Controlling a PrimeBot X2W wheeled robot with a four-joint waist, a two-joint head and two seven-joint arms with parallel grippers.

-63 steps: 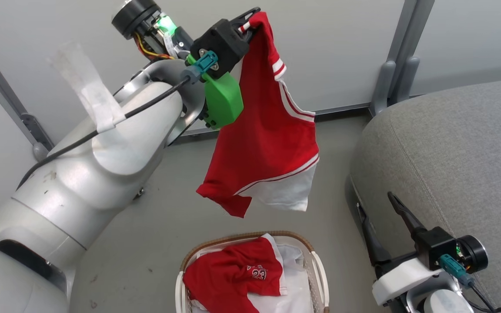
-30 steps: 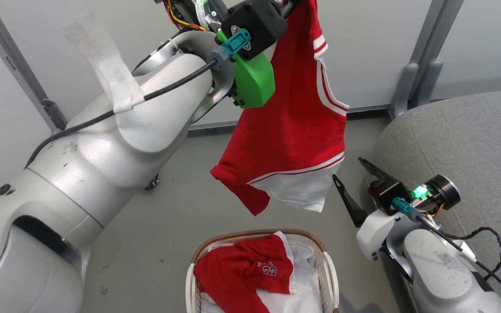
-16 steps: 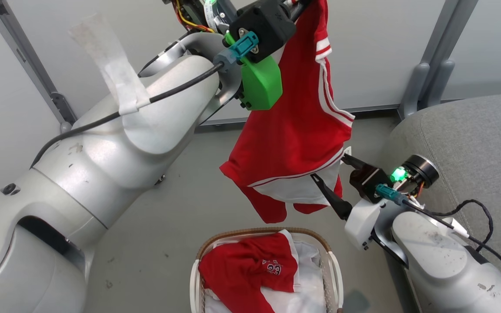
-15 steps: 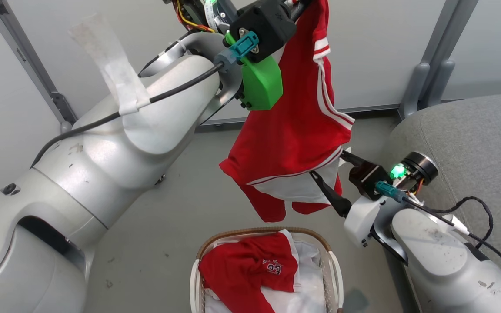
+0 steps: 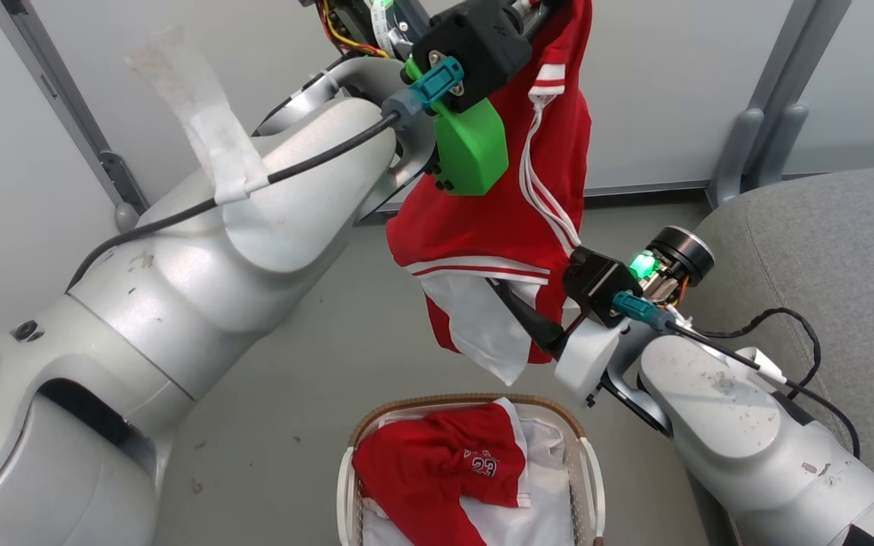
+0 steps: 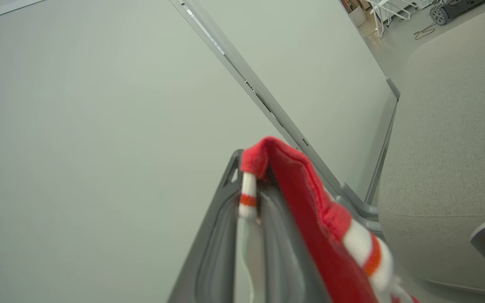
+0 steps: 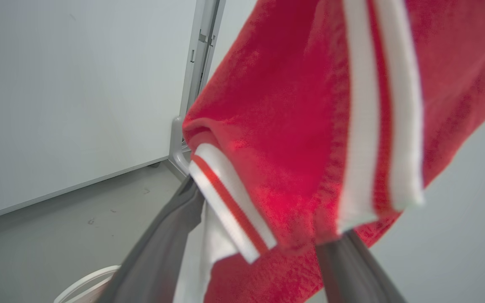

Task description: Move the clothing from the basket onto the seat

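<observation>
My left fingers [image 6: 260,198] clamp the red garment [image 5: 498,227] aloft; my right fingers [image 5: 532,322], spread, straddle its hem to close on it and take it over.

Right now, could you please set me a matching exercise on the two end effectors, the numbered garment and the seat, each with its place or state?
1. left end effector
2. right end effector
3. numbered garment
4. seat

A. lying in the basket
B. grey, at the head view's right
C. shut on the hanging garment at its top
D. open, fingers either side of the hanging garment

Pairs: 1-C, 2-D, 3-A, 4-B.
</observation>
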